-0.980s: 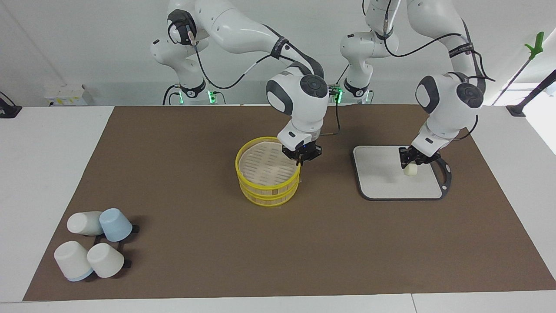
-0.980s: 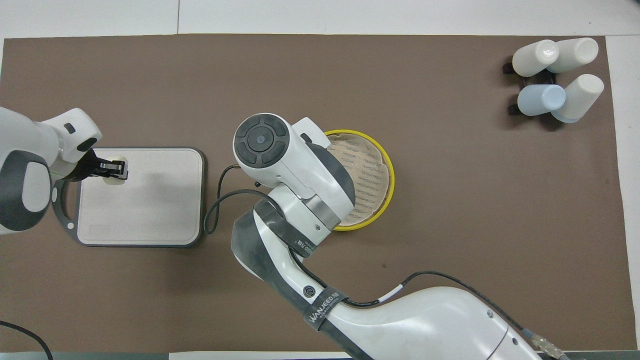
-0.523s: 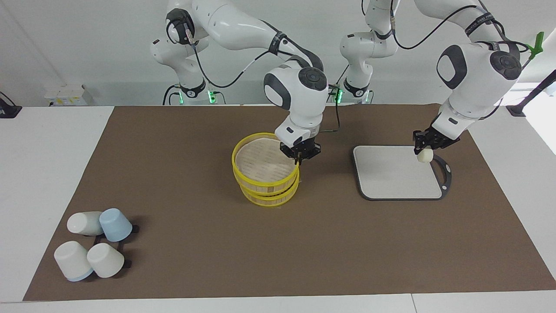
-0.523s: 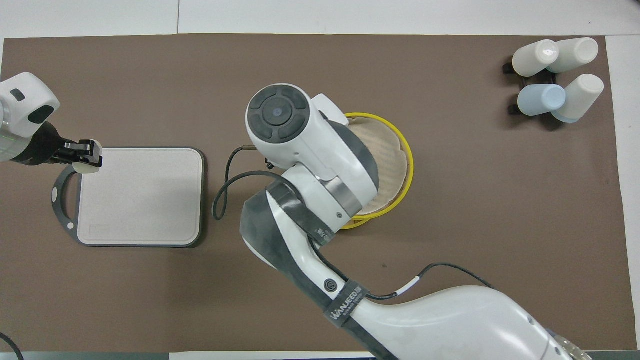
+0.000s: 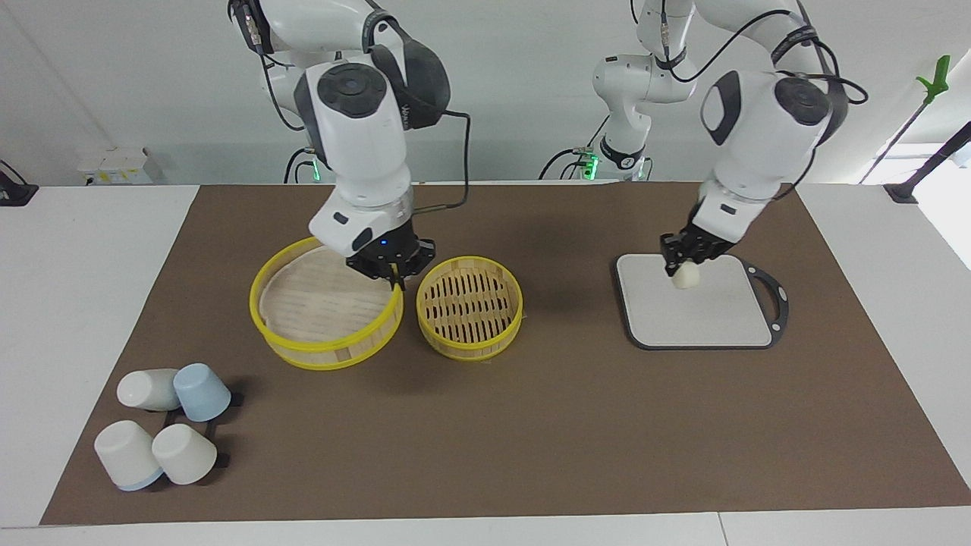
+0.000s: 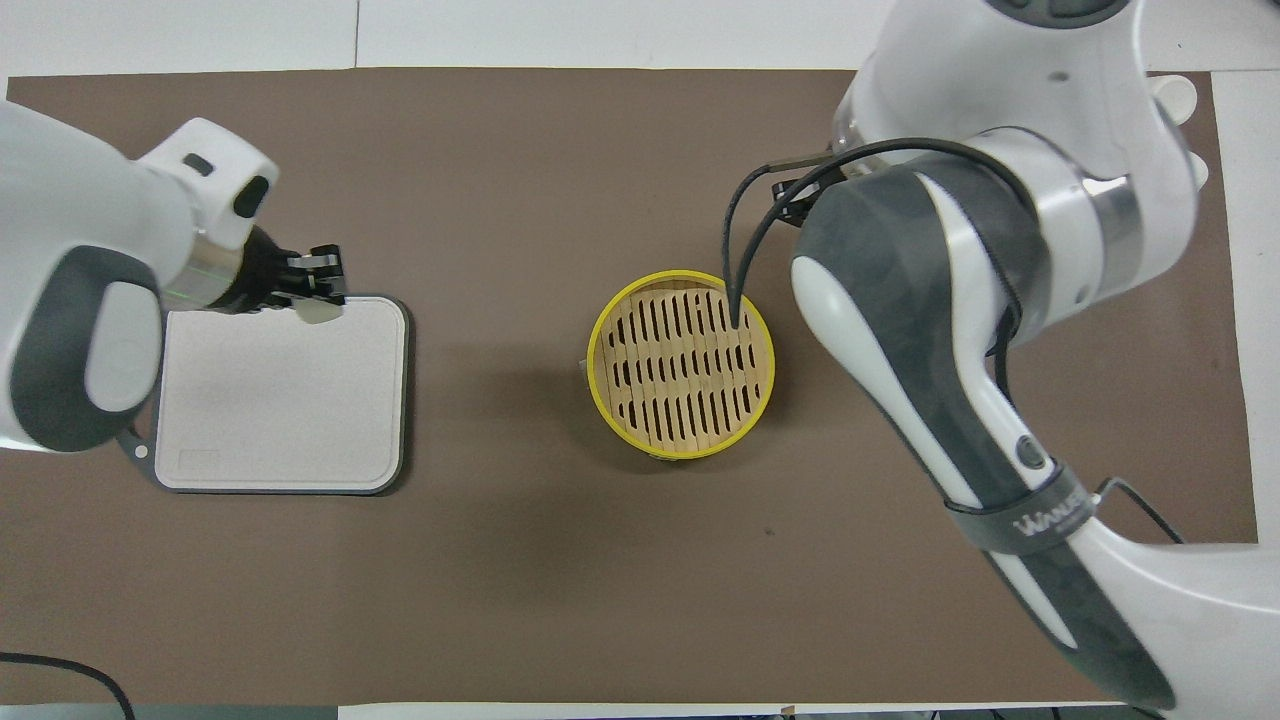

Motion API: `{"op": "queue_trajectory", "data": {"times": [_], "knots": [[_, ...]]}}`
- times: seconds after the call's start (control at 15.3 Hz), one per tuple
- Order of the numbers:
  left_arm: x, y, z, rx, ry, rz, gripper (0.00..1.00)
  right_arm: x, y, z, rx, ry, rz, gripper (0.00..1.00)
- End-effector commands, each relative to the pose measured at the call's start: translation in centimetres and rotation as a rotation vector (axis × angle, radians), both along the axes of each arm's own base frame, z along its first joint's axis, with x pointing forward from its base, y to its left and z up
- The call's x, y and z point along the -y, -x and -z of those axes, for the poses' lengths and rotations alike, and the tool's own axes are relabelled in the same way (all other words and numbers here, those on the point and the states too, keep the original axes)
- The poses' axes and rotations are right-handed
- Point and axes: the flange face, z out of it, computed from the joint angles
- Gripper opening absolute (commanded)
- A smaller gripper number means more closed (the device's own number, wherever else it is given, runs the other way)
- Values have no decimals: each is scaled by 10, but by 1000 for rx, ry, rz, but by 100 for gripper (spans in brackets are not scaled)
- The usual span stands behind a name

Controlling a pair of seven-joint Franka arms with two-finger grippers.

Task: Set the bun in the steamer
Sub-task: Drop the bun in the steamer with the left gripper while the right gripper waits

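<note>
Bamboo steamer base [image 5: 469,306] sits uncovered, its lid [image 5: 326,312] clamped at the rim in the right tool [image 5: 389,271] just beside it, while the left tool [image 5: 685,260] grips the bun [image 5: 685,277] above the grey board [image 5: 698,334], so carrying it over the open base comes next.

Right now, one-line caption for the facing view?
Right end effector holds the steamer lid aside of the open steamer; left end effector carries the bun above the board.
</note>
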Motion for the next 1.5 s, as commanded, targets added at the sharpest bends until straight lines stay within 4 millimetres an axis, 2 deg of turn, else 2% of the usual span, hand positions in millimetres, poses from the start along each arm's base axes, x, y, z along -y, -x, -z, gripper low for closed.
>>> {"op": "queue_trajectory", "data": {"times": [0.0,0.07,0.13,0.2,0.26,0.33,0.39,0.46,0.59,0.72,0.78,0.91,0.98,1.05,1.11,1.24,1.31,1.37,1.44], "knots": [[128,9,36,28,43,-84,33,62,-8,-4,-21,-14,7,0],[157,8,50,50,60,-92,33,80,-11,-3,-26,-16,12,0],[169,9,57,69,75,-87,33,96,-14,1,-36,-27,23,0],[186,18,64,72,78,-61,33,102,-14,5,-48,-41,37,0],[204,25,81,67,77,-38,33,107,-12,7,-56,-47,46,0],[226,33,106,56,68,-18,33,114,-10,13,-69,-44,57,0],[245,44,120,62,67,10,33,118,-8,14,-74,-44,63,0],[251,47,133,65,63,21,33,119,-7,15,-77,-44,66,0],[253,49,144,69,56,29,33,120,-6,16,-83,-43,67,0],[260,56,164,69,56,40,34,121,-6,17,-85,-42,73,0],[261,58,168,73,58,42,39,121,-6,16,-83,-42,73,0],[261,61,171,89,70,44,70,123,-6,17,-87,-50,77,0],[262,61,172,85,69,38,95,125,-6,16,-90,-83,87,0],[266,66,171,83,73,26,100,133,-7,16,-92,-106,104,0],[267,67,171,78,72,9,100,139,-8,16,-93,-115,115,0],[265,66,169,70,66,7,100,139,-8,15,-89,-115,117,0],[261,65,160,63,60,3,100,133,-8,15,-84,-114,123,0],[252,64,143,49,48,1,100,129,-8,15,-81,-113,142,0],[235,59,118,38,38,-16,100,119,-8,15,-77,-113,151,0]]}}
